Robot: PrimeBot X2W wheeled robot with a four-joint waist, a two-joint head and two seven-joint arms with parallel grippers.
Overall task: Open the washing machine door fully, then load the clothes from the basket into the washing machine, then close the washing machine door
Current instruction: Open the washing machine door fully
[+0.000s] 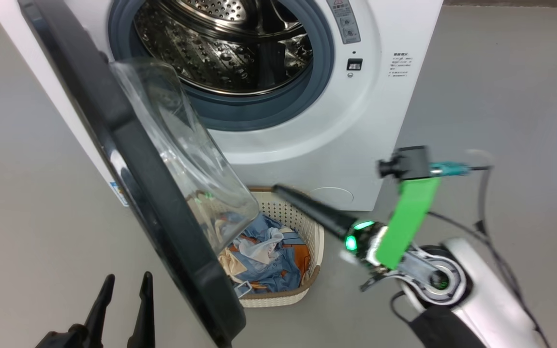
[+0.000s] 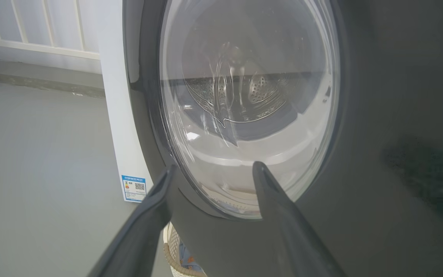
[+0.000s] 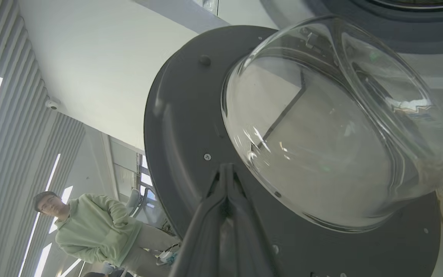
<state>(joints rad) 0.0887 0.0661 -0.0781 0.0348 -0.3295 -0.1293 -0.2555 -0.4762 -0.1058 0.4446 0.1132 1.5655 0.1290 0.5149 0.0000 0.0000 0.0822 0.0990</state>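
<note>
Washing machine door (image 1: 128, 159) stands part-open, hanging over the basket (image 1: 307, 232) of clothes (image 1: 264, 261).
The right end effector (image 3: 226, 167), fingers pressed together, points at the door's inner face beside the glass bowl (image 3: 321, 134) and could skid off. The left end effector (image 1: 128, 278), spread wide outside the door, may block its swing.

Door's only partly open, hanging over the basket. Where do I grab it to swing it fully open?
Probably best: pinch the black rim of the washing machine door at its near free edge, coming from the outer face with the open left gripper. The rim is a lip that the fingers can straddle; the glass bowl is domed and slick.
</note>
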